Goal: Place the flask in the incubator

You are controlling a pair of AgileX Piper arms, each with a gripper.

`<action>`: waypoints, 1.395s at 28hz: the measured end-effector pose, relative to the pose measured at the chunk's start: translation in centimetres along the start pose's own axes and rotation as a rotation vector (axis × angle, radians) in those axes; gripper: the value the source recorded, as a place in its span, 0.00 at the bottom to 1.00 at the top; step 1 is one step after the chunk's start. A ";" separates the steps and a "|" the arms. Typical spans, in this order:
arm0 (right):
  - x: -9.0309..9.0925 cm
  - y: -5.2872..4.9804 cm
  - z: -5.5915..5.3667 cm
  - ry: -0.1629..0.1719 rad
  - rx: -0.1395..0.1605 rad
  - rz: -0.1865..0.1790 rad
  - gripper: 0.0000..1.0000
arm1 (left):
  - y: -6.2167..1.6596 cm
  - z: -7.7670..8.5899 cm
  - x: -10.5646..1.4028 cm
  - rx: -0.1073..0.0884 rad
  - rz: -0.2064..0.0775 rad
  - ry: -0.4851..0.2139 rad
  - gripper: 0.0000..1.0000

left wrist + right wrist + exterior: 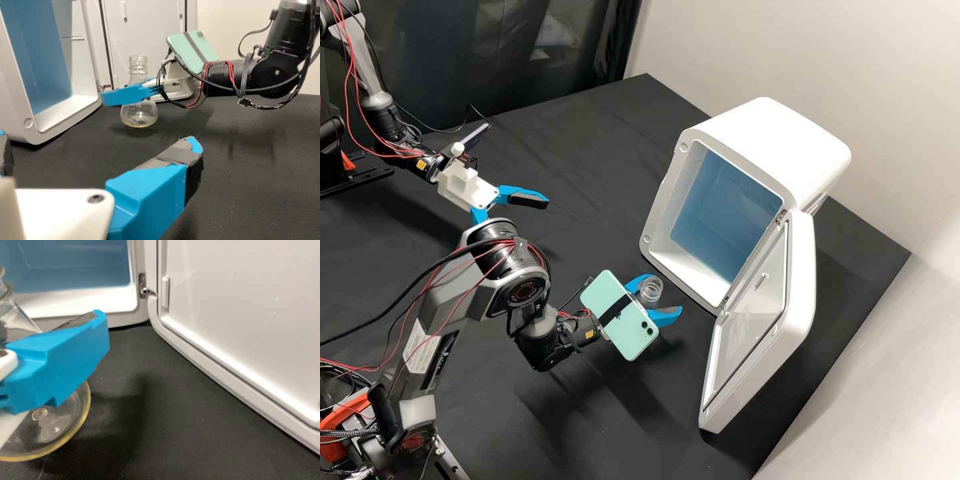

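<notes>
A clear conical flask (651, 289) is held above the black bench just in front of the open white incubator (787, 147), whose inside is blue. My right gripper (655, 297) is closed on the flask's neck, one blue finger on each side. In the left wrist view the flask (139, 107) hangs just above the bench, with a right finger (125, 93) crossing its neck. The right wrist view shows the flask's base (45, 430) beside its own finger (60, 357). My left gripper (503, 205) hangs open and holds nothing, well back to the left of the flask.
The incubator door (780, 300) stands swung open toward the bench's near right, close to the right gripper. A mint-green phone (620, 323) is strapped to the right wrist. The bench edge runs just behind and to the right of the incubator.
</notes>
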 end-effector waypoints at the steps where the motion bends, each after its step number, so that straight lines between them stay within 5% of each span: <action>1: 0.0 0.1 -0.1 0.003 0.010 0.002 0.00 | 0.00 0.0 0.0 0.000 0.000 0.000 1.00; 14: 0.7 2.8 -2.7 0.097 0.055 0.091 0.00 | 0.00 0.0 0.0 0.000 0.000 0.000 1.00; 22: 2.2 4.3 -3.9 0.083 0.064 0.103 0.00 | -0.05 0.0 0.0 0.000 -0.002 0.000 1.00; 30: 5.5 6.2 -6.4 0.082 0.102 0.158 0.00 | -0.05 0.0 0.0 0.000 -0.002 0.000 1.00; 39: 9.4 5.8 -9.2 0.059 0.044 0.136 0.00 | -0.11 0.3 0.0 -0.001 -0.003 -0.006 1.00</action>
